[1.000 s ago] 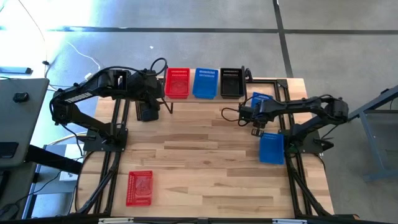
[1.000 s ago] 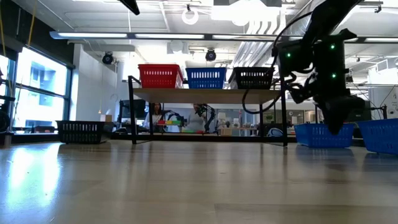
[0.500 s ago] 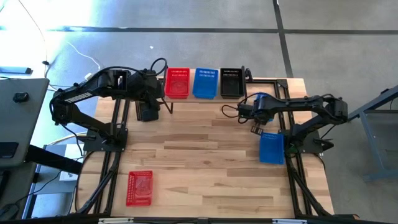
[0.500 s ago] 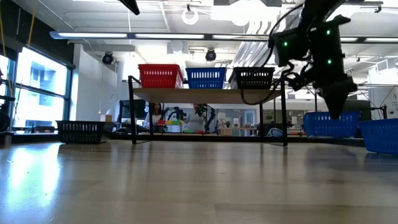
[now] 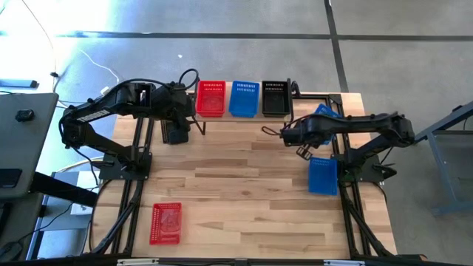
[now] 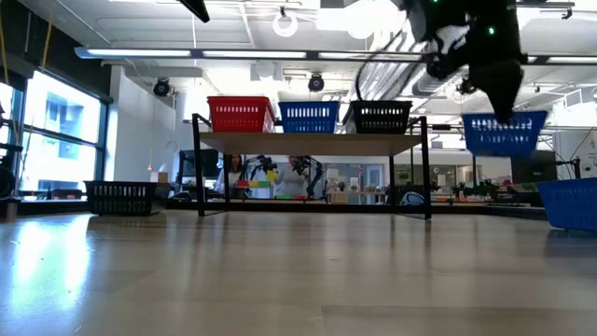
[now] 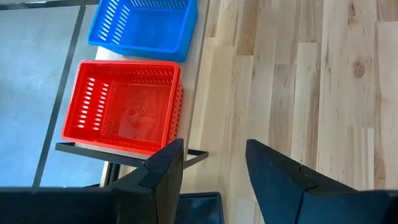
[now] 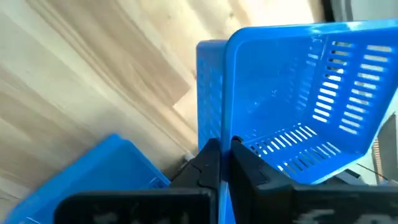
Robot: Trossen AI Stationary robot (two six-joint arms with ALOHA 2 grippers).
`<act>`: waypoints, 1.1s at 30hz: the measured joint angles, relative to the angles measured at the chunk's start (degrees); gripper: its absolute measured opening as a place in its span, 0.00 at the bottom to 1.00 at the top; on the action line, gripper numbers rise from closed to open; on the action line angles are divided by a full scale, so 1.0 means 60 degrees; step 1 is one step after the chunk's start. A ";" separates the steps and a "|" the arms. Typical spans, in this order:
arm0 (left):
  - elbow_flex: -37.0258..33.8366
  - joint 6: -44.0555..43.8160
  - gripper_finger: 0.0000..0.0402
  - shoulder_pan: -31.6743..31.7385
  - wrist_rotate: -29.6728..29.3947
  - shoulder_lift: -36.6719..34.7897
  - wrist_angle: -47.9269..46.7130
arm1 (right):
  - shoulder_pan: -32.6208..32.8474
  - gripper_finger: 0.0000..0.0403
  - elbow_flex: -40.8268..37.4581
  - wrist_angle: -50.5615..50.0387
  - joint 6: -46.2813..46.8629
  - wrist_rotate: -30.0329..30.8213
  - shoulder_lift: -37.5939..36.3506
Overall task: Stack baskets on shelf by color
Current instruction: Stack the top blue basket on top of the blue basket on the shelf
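In the high view the right arm covers most of the lifted blue basket point(image 5: 323, 111). The left wrist view crops the shelf's blue basket point(image 7: 144, 26) along one edge. At bench height, the second loose blue basket point(image 6: 571, 203) is cut off at the picture's edge.

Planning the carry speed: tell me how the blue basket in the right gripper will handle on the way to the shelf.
Probably light: the right gripper lifts the blue basket clear of the table by one wall. It likely swings or tilts, being pinched at its rim only. Its perforated plastic walls may flex slightly.
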 joint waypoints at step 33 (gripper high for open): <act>0.0000 -0.1258 0.41 0.0000 0.0011 0.0000 -0.0009 | -0.1817 0.00 0.6230 0.2440 -0.5354 0.3452 0.0451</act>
